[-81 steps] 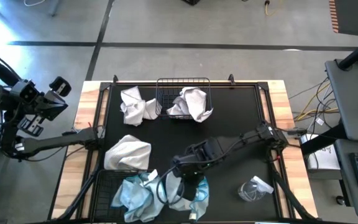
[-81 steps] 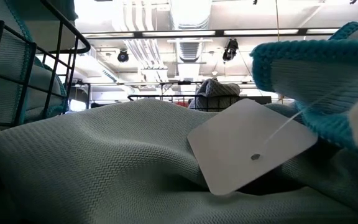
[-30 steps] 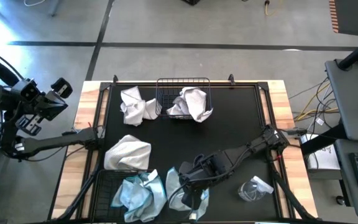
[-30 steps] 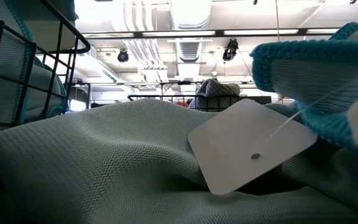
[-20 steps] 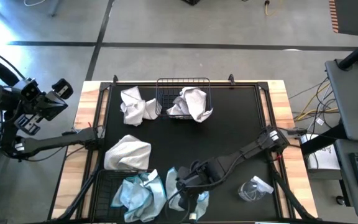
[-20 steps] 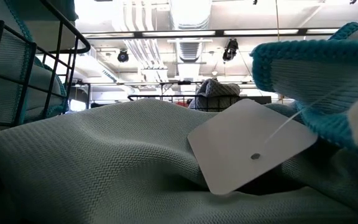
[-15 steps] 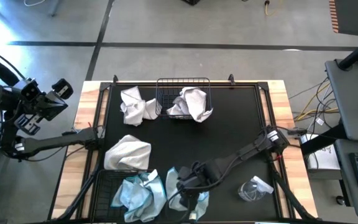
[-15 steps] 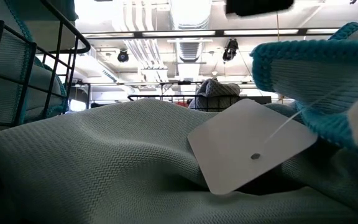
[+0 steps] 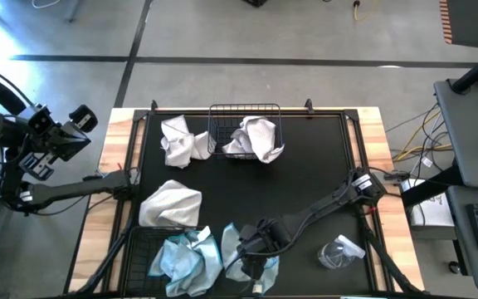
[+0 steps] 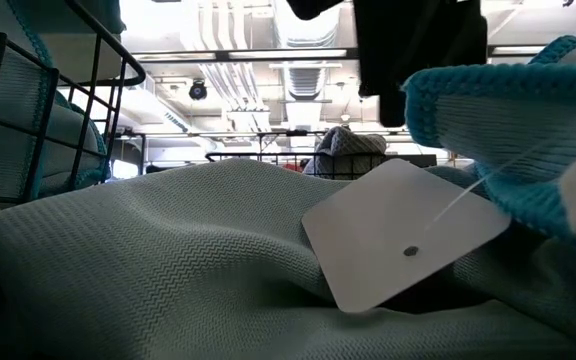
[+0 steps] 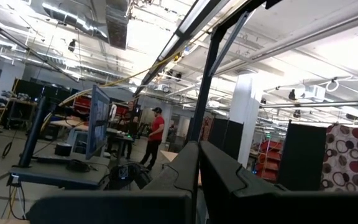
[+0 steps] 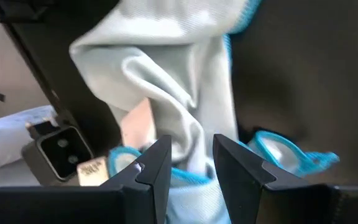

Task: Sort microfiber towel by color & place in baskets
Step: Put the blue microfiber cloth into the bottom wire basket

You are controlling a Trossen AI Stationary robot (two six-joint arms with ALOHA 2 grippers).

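From above, the right gripper (image 9: 254, 256) sits low at six o'clock on the mat (image 9: 314, 166), over a blue towel (image 9: 251, 267). Another blue towel (image 9: 181, 256) lies in the near basket (image 9: 139, 249) at seven. A white towel (image 9: 260, 137) fills the far basket (image 9: 245, 112) at twelve; two more whites (image 9: 181, 141) (image 9: 171, 203) lie loose at ten and eight. The left gripper (image 9: 77, 124) waits off the table at nine.

Low down, blue cloth (image 10: 148, 260) with a paper tag (image 10: 403, 235) fills the view.

The left wrist shows fingers (image 11: 229, 180) clenched together (room beyond).

The right wrist shows fingers (image 12: 238, 165) parted, straddling a fold of blue towel (image 12: 166, 93); whether they pinch it I cannot tell.
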